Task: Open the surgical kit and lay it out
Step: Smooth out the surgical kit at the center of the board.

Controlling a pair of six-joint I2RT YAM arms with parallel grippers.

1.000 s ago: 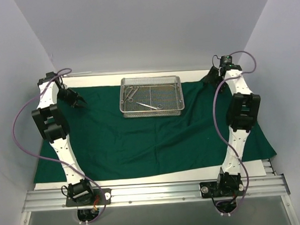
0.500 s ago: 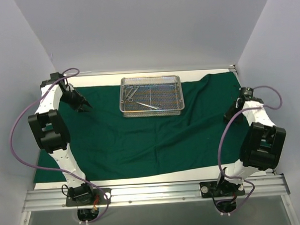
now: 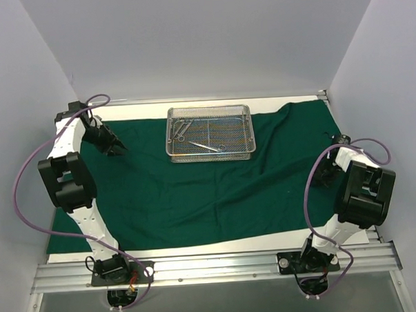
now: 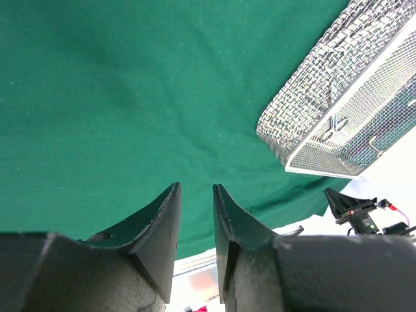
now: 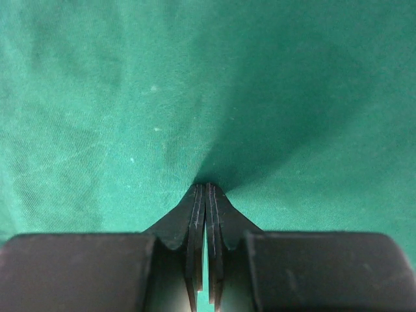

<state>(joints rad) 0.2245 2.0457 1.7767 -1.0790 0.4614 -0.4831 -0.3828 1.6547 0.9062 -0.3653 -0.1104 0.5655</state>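
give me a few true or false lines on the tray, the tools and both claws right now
1. The tray stands at the far edge of the cloth. True.
2. The tools lie spread on the cloth. False: they are inside the tray.
3. The right claw is shut, with the cloth puckered at its tips. True.
4. The left claw grips the tray. False: its jaws stand apart over bare cloth, beside the tray, with nothing between them.

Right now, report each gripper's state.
Left gripper: open, holding nothing, above the dark green cloth drape.
Right gripper: shut, apparently pinching a pucker of that drape.
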